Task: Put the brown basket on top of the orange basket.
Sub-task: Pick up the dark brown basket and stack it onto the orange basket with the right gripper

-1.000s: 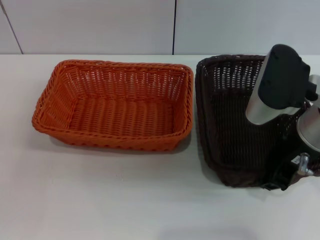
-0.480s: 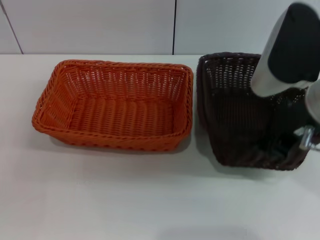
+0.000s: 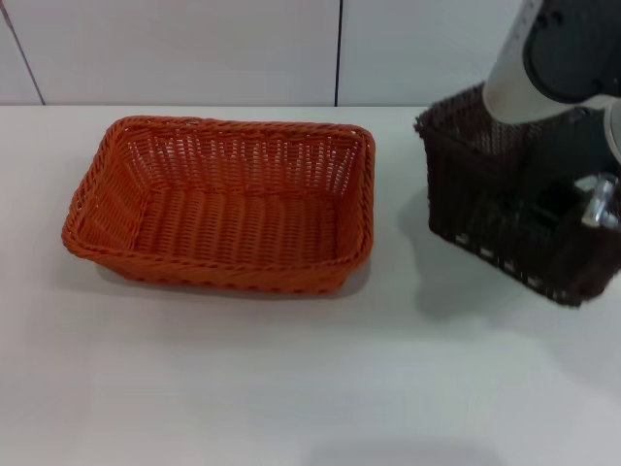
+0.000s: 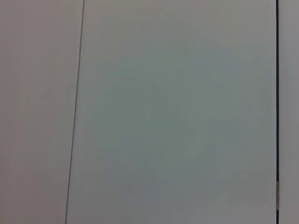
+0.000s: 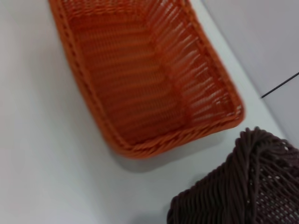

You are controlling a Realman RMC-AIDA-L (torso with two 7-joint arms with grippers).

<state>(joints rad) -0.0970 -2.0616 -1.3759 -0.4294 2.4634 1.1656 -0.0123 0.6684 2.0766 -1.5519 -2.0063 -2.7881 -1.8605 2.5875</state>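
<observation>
The orange basket (image 3: 223,204) sits flat on the white table (image 3: 243,379), left of centre; it also shows in the right wrist view (image 5: 149,79). The brown basket (image 3: 485,204) hangs tilted above the table at the far right, its shadow beneath it. A corner of it shows in the right wrist view (image 5: 243,186). My right gripper (image 3: 574,206) is shut on the brown basket's near right rim and holds it up, to the right of the orange basket with a gap between them. My left gripper is out of view.
A pale panelled wall (image 3: 194,49) runs along the table's far edge. The left wrist view shows only wall panels (image 4: 177,112). My right forearm (image 3: 553,49) reaches down over the brown basket.
The right gripper has lifted the brown basket off the table and tilted it; it has risen and shifted right and away. The orange basket has not moved.
</observation>
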